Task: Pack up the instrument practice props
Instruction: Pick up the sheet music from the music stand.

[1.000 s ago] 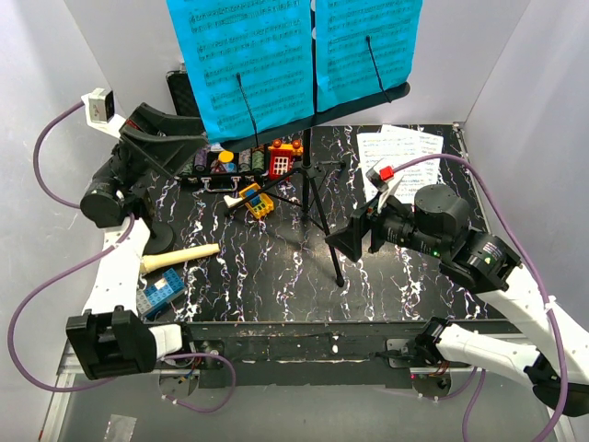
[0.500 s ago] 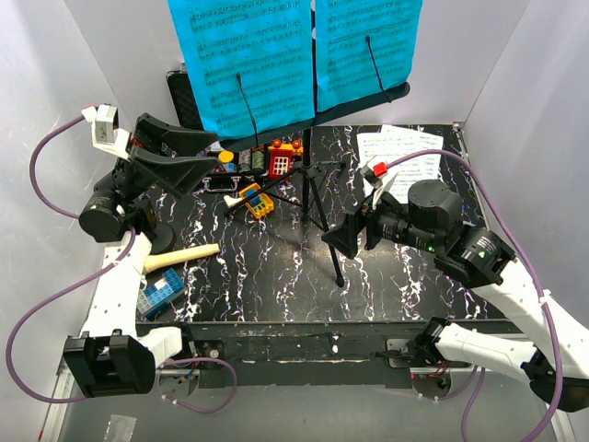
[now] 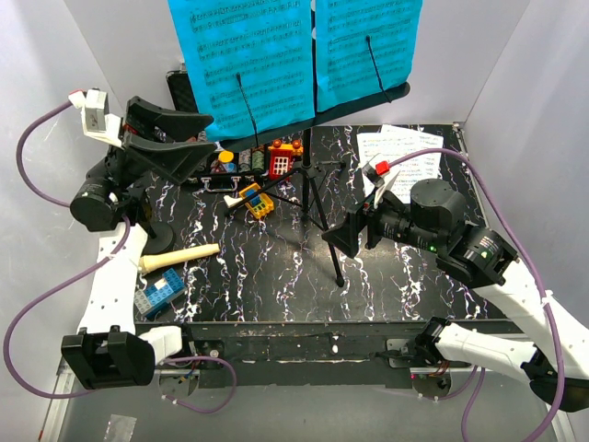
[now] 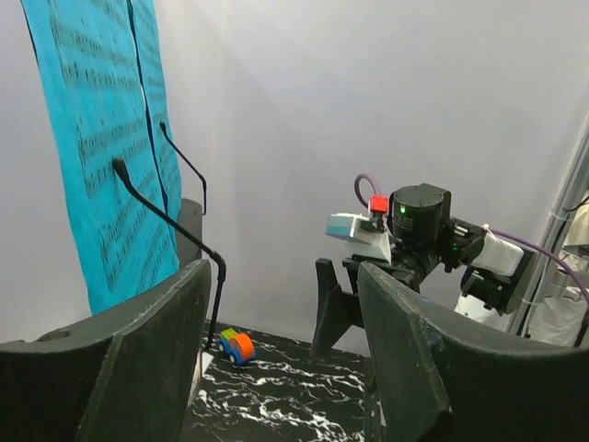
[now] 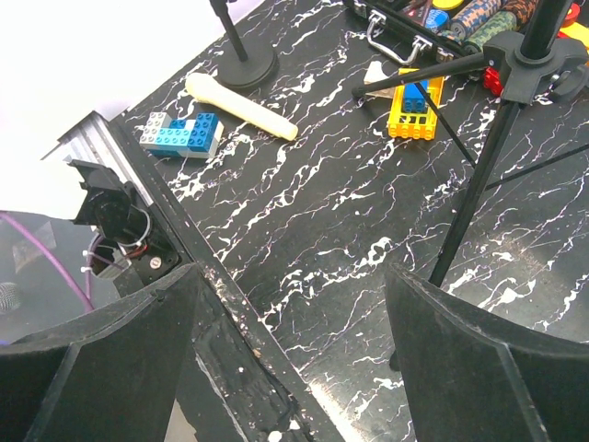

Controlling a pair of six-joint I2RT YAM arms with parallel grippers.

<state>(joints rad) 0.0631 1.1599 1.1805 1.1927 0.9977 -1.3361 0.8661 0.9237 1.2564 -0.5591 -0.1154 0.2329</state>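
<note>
The black music stand (image 3: 309, 189) stands at mid-table on tripod legs, its desk holding two blue sheet-music pages (image 3: 244, 69) under wire clips. The cream microphone (image 3: 180, 259) lies front left, beside the small round-based mic stand (image 3: 156, 241). My left gripper (image 3: 204, 138) is open and empty, raised near the left blue page (image 4: 101, 138), which fills the left of its wrist view. My right gripper (image 3: 342, 236) is open and empty, raised well above the table, just right of the tripod (image 5: 497, 157). Its wrist view shows the microphone (image 5: 241, 101) and the mic stand base (image 5: 244, 70).
A black case of poker chips (image 3: 247, 162) lies behind the stand. Yellow blocks (image 3: 256, 201) and blue blocks (image 3: 156, 295) lie on the table, with a toy car (image 4: 237, 346) at the back. White sheet pages (image 3: 405, 152) lie back right. White walls enclose three sides.
My left arm has shifted only slightly, its open gripper still near the left blue page. My right arm has barely moved.
</note>
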